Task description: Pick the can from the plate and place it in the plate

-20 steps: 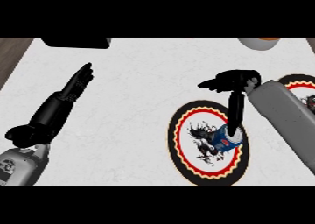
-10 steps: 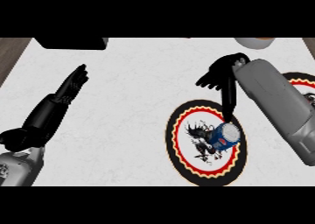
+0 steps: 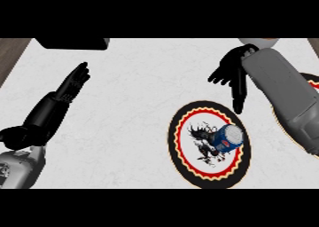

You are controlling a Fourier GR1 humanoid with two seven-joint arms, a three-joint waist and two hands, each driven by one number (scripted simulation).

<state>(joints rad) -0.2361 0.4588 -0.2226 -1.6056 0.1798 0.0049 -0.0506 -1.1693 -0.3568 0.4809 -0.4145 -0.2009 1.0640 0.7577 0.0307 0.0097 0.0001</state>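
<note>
Right hand (image 3: pixel 229 71) is up at about 1 o'clock in the head view, fingers hanging down relaxed and spread, with nothing in them. It's clear of the can (image 3: pixel 225 137), which sits a fair way below it around 5 o'clock from the fingertips. The can stands on the right half of the plate (image 3: pixel 183 116) with the red and yellow rim, top facing up at the camera, blue label on the side. A second plate (image 3: pixel 317 83) peeks out at 3 o'clock, mostly hidden behind the right forearm, so I'd guess that's where the can goes. Handling-wise, it looks like a small metal can: stiff, probably light, smooth and a bit slippery on the wall, nothing fragile about it. I'd wrap it around the side wall roughly mid-height, thumb opposite the fingers, rather than pinching the lid edge. It's upright and narrow, so a sideways bump could tip it before the fingers close. Left hand (image 3: pixel 74 82) rests open at 10 o'clock, well away.
</note>
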